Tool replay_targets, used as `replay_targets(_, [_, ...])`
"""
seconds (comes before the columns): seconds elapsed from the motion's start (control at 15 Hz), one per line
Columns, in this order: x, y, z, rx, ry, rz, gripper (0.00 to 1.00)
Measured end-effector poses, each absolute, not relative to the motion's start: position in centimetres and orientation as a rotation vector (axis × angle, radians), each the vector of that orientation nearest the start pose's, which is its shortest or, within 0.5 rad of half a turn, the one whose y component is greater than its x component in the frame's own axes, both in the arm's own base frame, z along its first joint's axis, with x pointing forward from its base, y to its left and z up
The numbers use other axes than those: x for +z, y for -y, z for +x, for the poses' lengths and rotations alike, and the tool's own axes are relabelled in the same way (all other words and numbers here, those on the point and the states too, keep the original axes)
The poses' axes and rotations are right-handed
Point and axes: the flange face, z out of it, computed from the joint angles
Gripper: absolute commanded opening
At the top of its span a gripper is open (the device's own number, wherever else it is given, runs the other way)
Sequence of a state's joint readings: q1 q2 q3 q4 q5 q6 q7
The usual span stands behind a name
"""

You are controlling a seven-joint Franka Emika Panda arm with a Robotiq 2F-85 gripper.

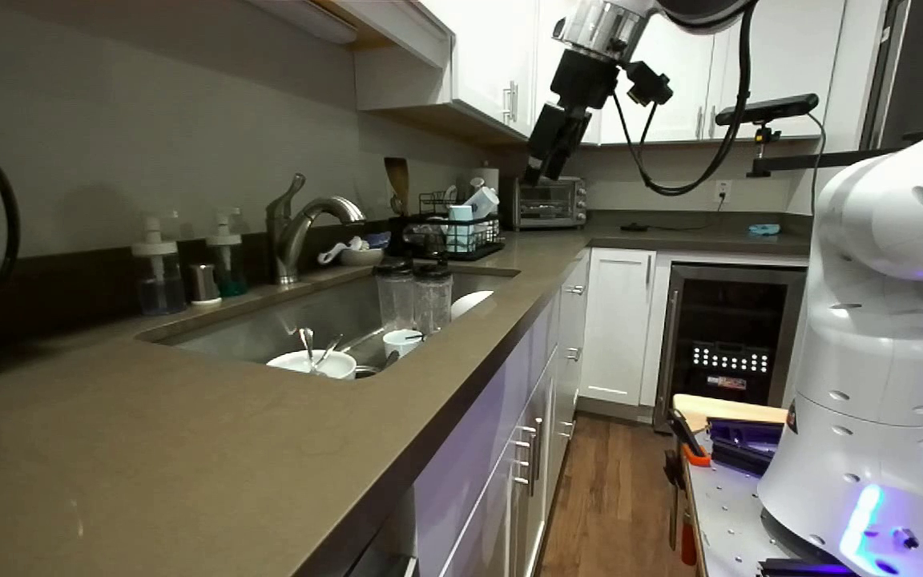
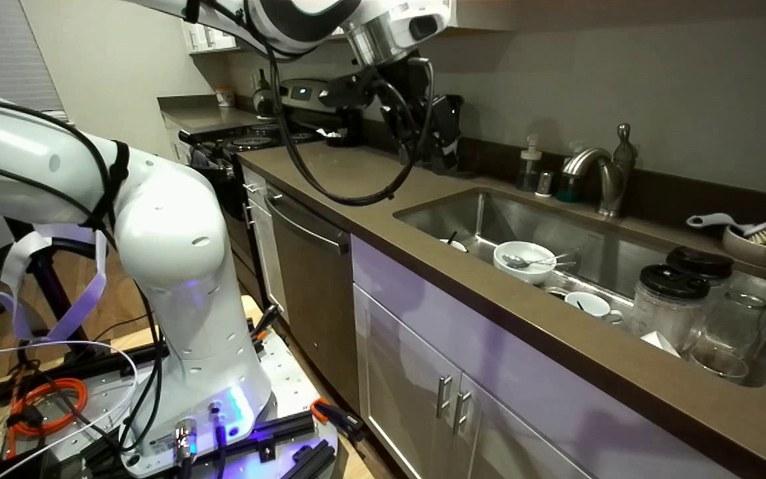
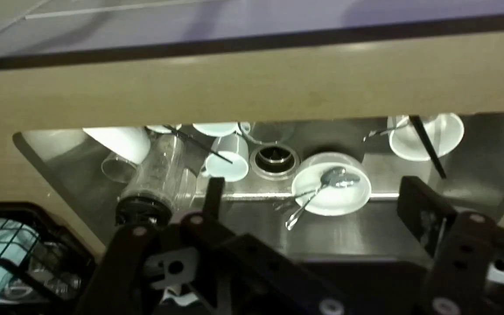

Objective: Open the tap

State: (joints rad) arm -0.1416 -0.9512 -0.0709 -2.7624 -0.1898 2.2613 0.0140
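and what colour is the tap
Silvery grey, brushed-looking metal; the tap shows best in an exterior view.

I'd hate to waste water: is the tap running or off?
Off, it seems: both exterior views show nothing pouring from the tap.

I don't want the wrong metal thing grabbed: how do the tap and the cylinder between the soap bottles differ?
The tap is tall; the cylinder is short. The tap has an arched spout toward the sink and a handle; the cylinder shows neither. Both look silvery and stand beside the sink.
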Motion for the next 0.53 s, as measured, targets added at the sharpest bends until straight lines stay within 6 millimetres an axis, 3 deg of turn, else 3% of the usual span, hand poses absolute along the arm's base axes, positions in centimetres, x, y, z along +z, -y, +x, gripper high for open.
replay_targets(0.27, [52.6, 8.4, 34.3, -0.960, -0.196, -3.134, 1.00])
replay_targets(0.53, [52.8, 9.2, 40.3, -1.086, -0.167, -3.102, 1.00])
